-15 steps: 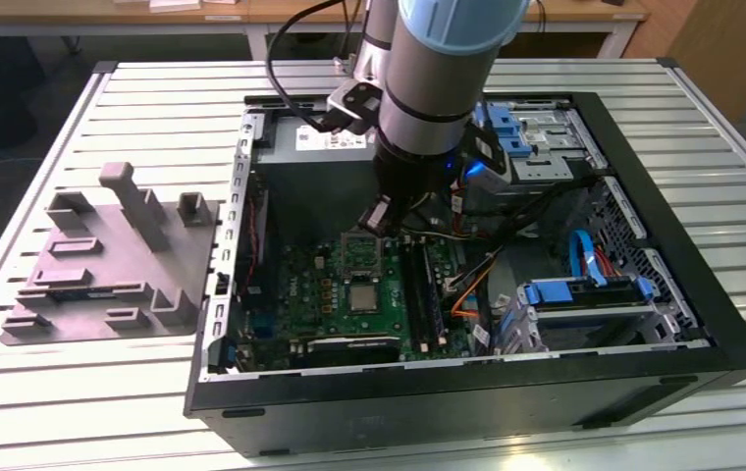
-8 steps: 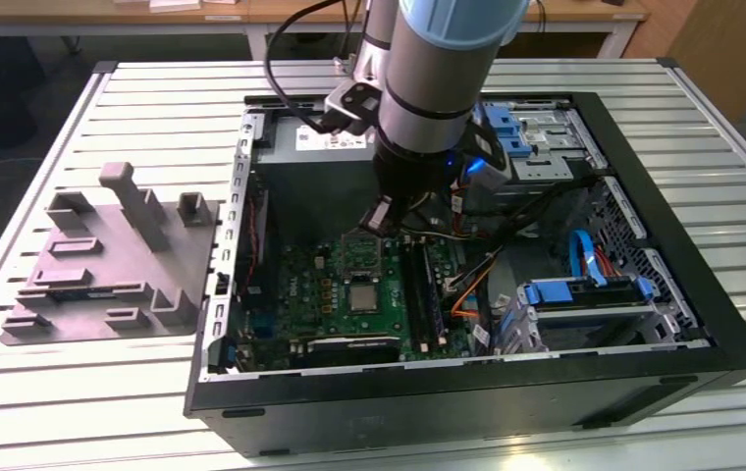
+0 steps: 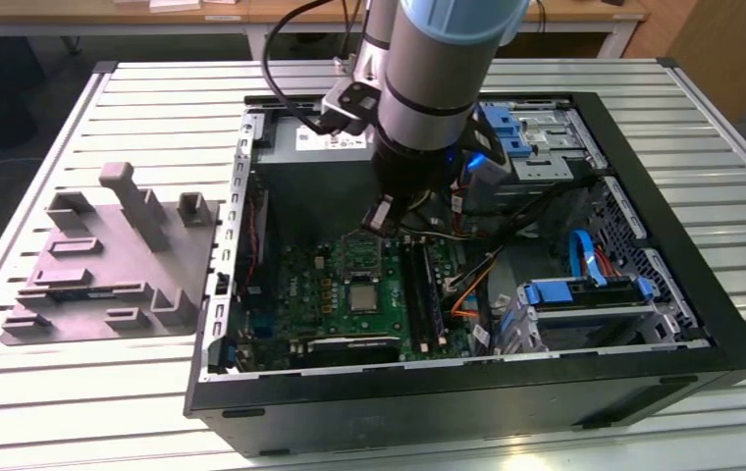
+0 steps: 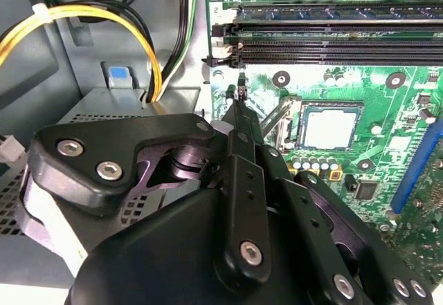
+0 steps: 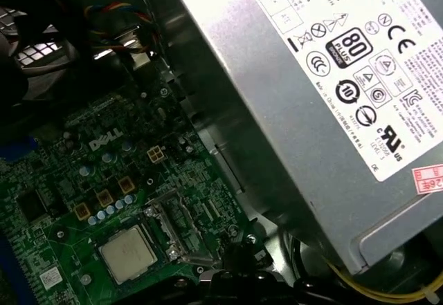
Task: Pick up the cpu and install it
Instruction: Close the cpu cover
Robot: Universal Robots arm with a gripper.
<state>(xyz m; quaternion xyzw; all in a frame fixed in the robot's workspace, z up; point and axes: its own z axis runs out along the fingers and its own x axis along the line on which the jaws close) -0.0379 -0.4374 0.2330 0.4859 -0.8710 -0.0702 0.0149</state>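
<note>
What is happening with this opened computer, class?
A robot arm reaches into an open computer case lying on a slatted table. The cpu already sits in its socket on the green motherboard. The claw hangs beside it, above the board, holding nothing visible.

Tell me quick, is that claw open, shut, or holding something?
Claw: shut, holding nothing; it hangs over the motherboard near the cpu, which sits in its socket.
</note>
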